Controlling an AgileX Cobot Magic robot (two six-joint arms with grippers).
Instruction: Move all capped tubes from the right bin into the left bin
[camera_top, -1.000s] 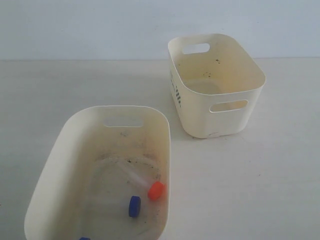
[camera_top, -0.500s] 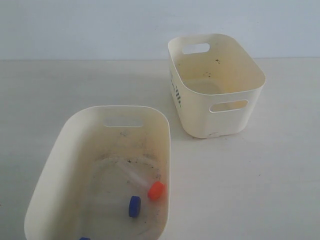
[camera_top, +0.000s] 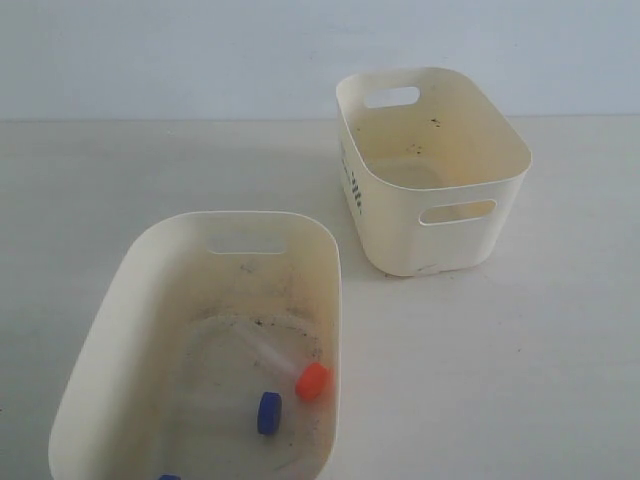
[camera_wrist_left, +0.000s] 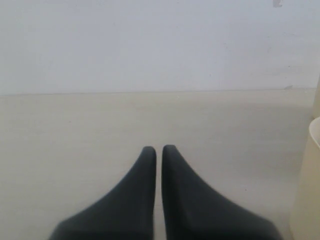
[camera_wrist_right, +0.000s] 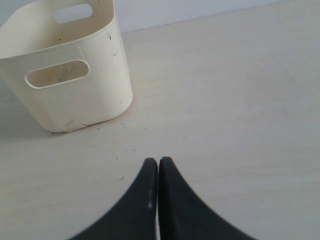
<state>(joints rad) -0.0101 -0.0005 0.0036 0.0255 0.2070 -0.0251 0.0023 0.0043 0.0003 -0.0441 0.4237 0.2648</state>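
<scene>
The dirt-speckled left bin (camera_top: 120, 310) stands at the front left. On its floor lie a clear tube with an orange cap (camera_top: 312, 380), a blue-capped tube (camera_top: 268, 412) and the edge of another blue cap (camera_top: 168, 477). The right bin (camera_top: 440, 225), cream with dark side bars, stands at the back right; no tube shows inside it. Neither gripper appears in the exterior view. My left gripper (camera_wrist_left: 159, 148) is shut and empty over bare table, a cream bin wall (camera_wrist_left: 310, 180) beside it. My right gripper (camera_wrist_right: 158, 161) is shut and empty, a short way from the right bin (camera_wrist_right: 95, 95).
A pale wooden tabletop (camera_top: 500, 370) spreads around both bins. A plain light wall (camera_top: 200, 50) runs behind the table. Small dark specks lie on the table (camera_wrist_right: 121, 177) near the right bin.
</scene>
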